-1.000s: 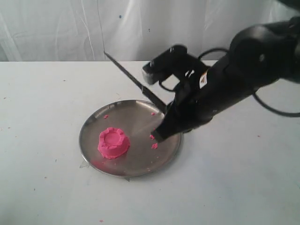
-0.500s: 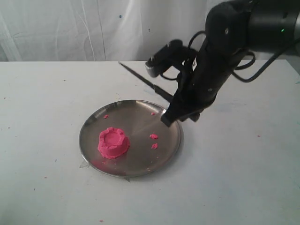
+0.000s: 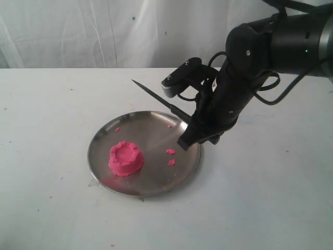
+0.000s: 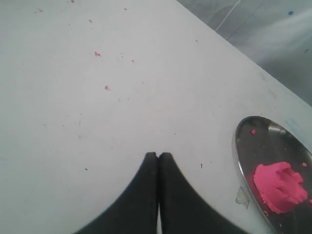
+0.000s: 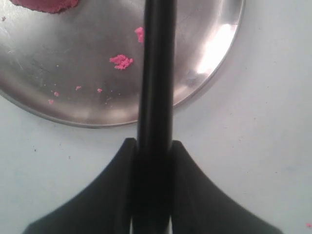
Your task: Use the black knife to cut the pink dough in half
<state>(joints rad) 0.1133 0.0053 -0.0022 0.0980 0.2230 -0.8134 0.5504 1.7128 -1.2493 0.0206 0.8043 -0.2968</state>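
The pink dough (image 3: 126, 159) is a round lump with a dented top, lying on the left part of the steel plate (image 3: 151, 122). My right gripper (image 3: 186, 139) hangs over the plate's right rim, shut on the handle of the black knife (image 3: 156, 97). The blade slants up and to the left, its tip above the table behind the plate and well clear of the dough. In the right wrist view the knife (image 5: 156, 73) runs out from between the fingers of the gripper (image 5: 152, 146). My left gripper (image 4: 158, 155) is shut and empty over bare table, to the side of the plate (image 4: 242, 146) and the dough (image 4: 280, 181).
Small pink crumbs (image 3: 170, 151) lie on the plate's right half and show again as crumbs (image 5: 121, 61) in the right wrist view. A few pink specks (image 4: 97, 53) dot the white table. A white curtain hangs behind the table.
The right arm has swung down and back to the right with the knife. The gripper tip has sunk slightly near the plate's right rim, and the blade tip has dropped lower and moved right.
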